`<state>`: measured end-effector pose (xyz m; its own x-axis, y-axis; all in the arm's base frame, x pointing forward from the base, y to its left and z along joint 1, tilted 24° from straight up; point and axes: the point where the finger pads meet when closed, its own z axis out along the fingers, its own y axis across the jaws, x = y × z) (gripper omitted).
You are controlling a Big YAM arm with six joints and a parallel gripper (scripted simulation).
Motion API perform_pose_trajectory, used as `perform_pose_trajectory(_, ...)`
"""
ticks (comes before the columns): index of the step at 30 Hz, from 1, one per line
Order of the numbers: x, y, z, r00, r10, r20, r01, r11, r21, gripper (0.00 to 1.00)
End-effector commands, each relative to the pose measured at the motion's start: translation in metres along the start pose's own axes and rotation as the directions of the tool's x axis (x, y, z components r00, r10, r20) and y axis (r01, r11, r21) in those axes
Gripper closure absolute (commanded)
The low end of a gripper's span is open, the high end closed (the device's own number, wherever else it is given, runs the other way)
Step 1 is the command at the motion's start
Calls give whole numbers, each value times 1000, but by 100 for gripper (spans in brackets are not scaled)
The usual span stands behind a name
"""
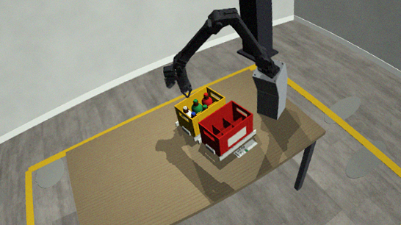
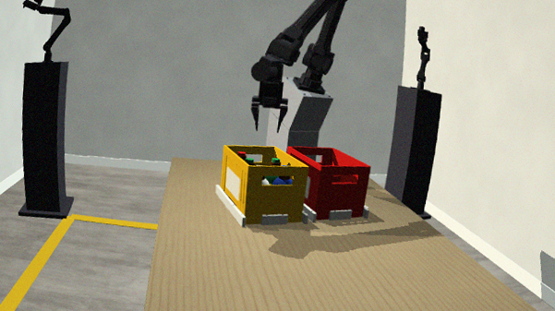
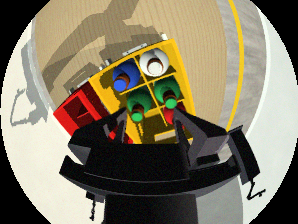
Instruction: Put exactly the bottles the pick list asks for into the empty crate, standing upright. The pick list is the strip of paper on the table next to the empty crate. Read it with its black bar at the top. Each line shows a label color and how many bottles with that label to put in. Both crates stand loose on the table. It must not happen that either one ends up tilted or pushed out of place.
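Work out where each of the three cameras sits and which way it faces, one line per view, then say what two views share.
Top: high beyond one long table side, facing down across the table; whole arm and claw show.
Exterior: past the table end opposite the arm's base, facing the base; most of the arm and the claw show.
Wrist: on the arm, facing past the claw into the yellow crate.
Top and exterior share both crates.

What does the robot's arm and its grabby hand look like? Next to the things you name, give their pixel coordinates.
The arm is all black, with chunky rounded joints and long, straight parts between them. Its gripper (image 1: 187,94) (image 2: 266,131) (image 3: 150,116) is black too, with two fingers that get thin and pointy at the tips, like a beak. I can't see any stickers or loose cables on them.
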<state>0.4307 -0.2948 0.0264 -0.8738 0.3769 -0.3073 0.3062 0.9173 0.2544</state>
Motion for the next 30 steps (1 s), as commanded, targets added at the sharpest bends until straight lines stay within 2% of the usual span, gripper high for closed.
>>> perform_pose_trajectory(1, -35, 0, 4, 991, 120, 53, -121, 993, 13, 39)
perform_pose_trajectory(9, -48, -10, 36, 930, 364, 52, -365, 931, 0, 39)
perform_pose_trajectory(12, -44, -9, 38, 929, 366, 46, -367, 930, 0, 39)
perform_pose_trajectory(13, -53, -5, 19, 931, 355, 77, -356, 934, -3, 39)
perform_pose_trajectory(15, -53, -5, 19, 931, 355, 77, -356, 934, -3, 39)
perform_pose_trajectory(18, -44, -6, 29, 930, 364, 53, -365, 931, 0, 39)
perform_pose_trajectory(21, -44, -6, 29, 930, 364, 53, -365, 931, -1, 39)
perform_pose_trajectory(23, -39, -9, 43, 929, 369, 38, -370, 929, 1, 39)
perform_pose_trajectory(30, -44, -9, 51, 930, 365, 45, -366, 931, 0, 39)
